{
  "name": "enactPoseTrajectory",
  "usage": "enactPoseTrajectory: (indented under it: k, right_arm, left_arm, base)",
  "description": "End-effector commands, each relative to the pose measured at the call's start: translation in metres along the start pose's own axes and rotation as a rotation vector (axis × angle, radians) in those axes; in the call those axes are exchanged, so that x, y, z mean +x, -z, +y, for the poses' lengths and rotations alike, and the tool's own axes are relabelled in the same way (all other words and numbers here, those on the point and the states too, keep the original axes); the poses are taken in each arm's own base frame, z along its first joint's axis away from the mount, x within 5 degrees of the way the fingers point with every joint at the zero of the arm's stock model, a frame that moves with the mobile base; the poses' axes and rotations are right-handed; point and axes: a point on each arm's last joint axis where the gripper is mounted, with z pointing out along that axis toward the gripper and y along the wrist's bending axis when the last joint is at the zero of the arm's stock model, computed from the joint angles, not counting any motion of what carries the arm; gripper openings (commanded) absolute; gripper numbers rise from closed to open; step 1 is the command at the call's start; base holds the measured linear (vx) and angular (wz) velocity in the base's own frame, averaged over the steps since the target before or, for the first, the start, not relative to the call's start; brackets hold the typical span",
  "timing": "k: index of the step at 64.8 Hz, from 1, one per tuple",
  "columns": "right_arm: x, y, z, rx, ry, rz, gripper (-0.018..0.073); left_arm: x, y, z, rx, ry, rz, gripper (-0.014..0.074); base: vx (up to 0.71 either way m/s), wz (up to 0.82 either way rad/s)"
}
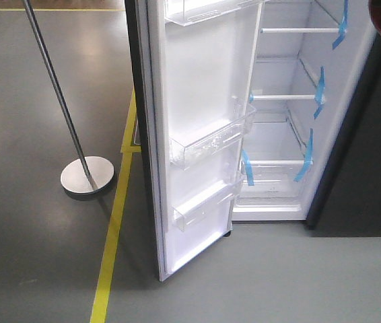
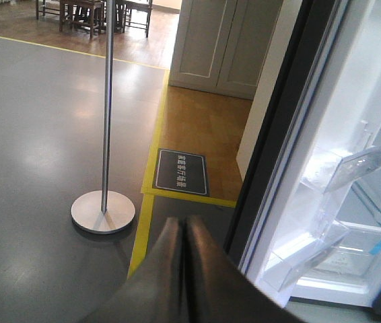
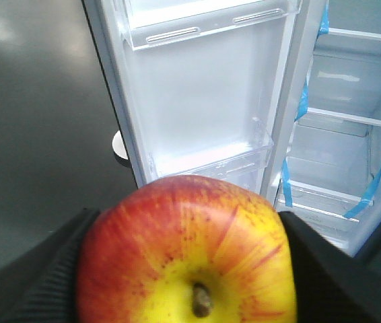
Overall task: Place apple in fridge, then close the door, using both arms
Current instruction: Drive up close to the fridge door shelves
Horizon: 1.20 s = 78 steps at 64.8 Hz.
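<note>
One apple (image 3: pixel 185 249) sits clamped in the right gripper (image 3: pixel 187 286), facing the one fridge (image 1: pixel 285 134), whose single door (image 1: pixel 200 101) stands wide open. Left gripper (image 2: pixel 184 235), jaws pressed together and empty, angles toward the floor outside that door.

One apple (image 3: pixel 187 252), bottom centre of the right wrist view. One fridge (image 1: pixel 276 133), right of the front view, with one door (image 1: pixel 197 87) at centre. Three clear bins (image 1: pixel 211 138) down that door. Four plain tape strips (image 1: pixel 305 158) inside, perhaps a fifth. One pole stand (image 1: pixel 87 175), left. One floor sign (image 2: pixel 182 172), centre of the left wrist view; two cabinet doors (image 2: pixel 217 40), top centre. Chairs (image 2: pixel 83 13) upper left, too cropped to count.
</note>
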Motion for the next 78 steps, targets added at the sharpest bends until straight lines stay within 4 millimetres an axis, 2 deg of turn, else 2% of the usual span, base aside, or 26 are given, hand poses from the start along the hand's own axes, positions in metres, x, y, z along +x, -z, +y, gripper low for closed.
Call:
enactPoseTrajectory:
  k: [1, 78]
  right_arm:
    - [-0.0124, 0.0147, 0.0039, 0.007, 0.013, -0.120, 0.0101]
    - [-0.0124, 0.0147, 0.0039, 0.007, 0.013, -0.120, 0.0101]
  left_arm:
    - [-0.0123, 0.0031, -0.0036, 0.030, 0.009, -0.101, -0.0006]
    - [-0.0123, 0.0031, -0.0036, 0.030, 0.009, -0.101, -0.0006]
  base:
    - [0.17, 0.01]
    - [0.14, 0.01]
